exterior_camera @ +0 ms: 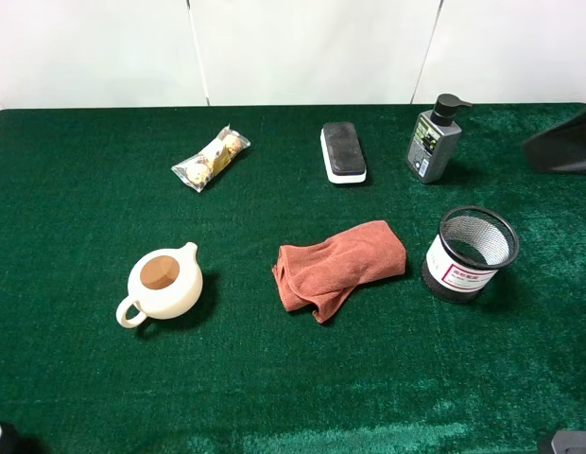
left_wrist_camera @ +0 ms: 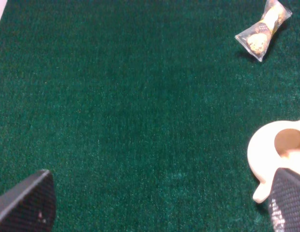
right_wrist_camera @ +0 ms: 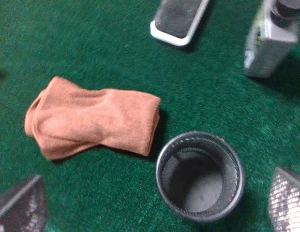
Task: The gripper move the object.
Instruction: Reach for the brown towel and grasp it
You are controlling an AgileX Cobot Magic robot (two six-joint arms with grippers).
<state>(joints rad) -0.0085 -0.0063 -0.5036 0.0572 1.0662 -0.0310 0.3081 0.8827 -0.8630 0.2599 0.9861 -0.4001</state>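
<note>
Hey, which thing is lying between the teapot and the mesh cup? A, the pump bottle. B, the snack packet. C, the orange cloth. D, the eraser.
C: the cloth lies on the green table between the teapot and the mesh cup; the other items sit farther back.

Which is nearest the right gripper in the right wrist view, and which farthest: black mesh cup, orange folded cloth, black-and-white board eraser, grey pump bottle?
From the right gripper:
1. Black mesh cup: just ahead of the open gripper.
2. Orange folded cloth: a little further out, beside the cup.
3. Black-and-white board eraser and grey pump bottle: both well beyond, too close to call between them.
</note>
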